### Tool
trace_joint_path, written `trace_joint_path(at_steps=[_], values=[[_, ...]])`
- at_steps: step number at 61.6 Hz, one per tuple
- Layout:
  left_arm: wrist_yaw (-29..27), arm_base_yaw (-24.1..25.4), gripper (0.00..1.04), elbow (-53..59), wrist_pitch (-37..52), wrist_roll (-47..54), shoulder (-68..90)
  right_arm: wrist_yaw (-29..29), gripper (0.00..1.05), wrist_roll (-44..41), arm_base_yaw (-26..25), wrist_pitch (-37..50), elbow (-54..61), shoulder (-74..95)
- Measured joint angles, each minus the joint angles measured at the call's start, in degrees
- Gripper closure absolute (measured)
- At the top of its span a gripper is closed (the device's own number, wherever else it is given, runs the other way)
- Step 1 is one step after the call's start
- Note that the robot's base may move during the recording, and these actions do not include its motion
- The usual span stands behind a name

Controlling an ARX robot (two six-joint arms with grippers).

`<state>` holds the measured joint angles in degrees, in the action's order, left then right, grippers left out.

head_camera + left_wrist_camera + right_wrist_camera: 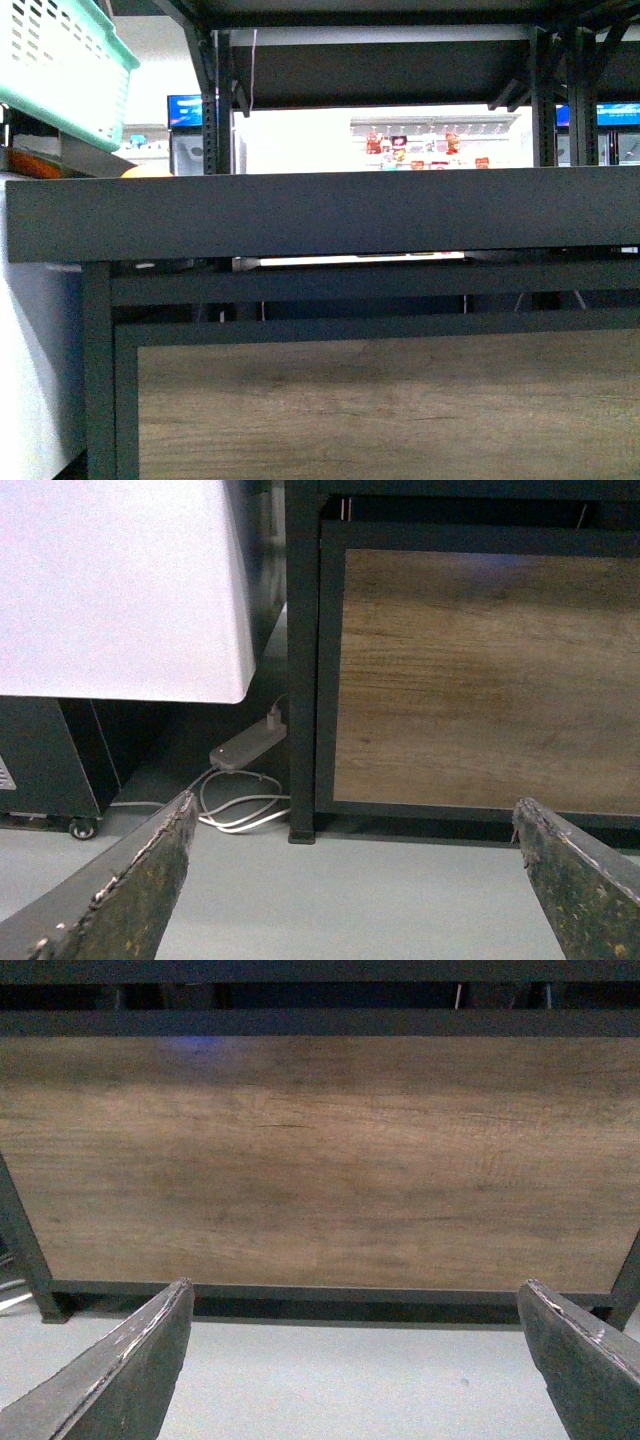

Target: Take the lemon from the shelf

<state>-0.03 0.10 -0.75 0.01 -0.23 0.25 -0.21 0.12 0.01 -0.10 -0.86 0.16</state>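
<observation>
Above the shelf [320, 215] front lip at far left, a yellow-orange sliver peeks over the edge, probably the lemon [146, 170]; too little shows to be sure. It lies on the wide black tray at front-view mid height, beside a perforated post [210, 120] and under the corner of a teal basket [60, 60] at upper left. A second dark tray [380, 75] runs overhead, with two more posts [565, 100] at right. Between the trays, a bright store background with red goods [420, 145] on white shelving, blurred. Below the lip are black rails and a wood panel [380, 400] set in the frame; a white cabinet [40, 350] stands just left of the frame leg. Left gripper [355, 805] is low near the floor [350, 900], fingers [130, 890] spread wide, facing the panel's lower left corner, the frame leg [303, 660] and the cabinet. A power strip [245, 748] and a coiled white cable [240, 810] lie on the floor beside the leg. Right gripper [355, 1290] is likewise low, fingers [580, 1360] wide apart, pointing at the panel with only floor between them. Both grippers sit well below the tray holding the lemon.
</observation>
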Motion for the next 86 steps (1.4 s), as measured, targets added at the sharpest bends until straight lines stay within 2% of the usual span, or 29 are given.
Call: trace_joint_path(at_steps=[86], values=[[0.02,0.0,0.08,-0.02,-0.02,0.0,0.0,0.15,0.07,0.02,0.02,-0.02,0.0,-0.02]])
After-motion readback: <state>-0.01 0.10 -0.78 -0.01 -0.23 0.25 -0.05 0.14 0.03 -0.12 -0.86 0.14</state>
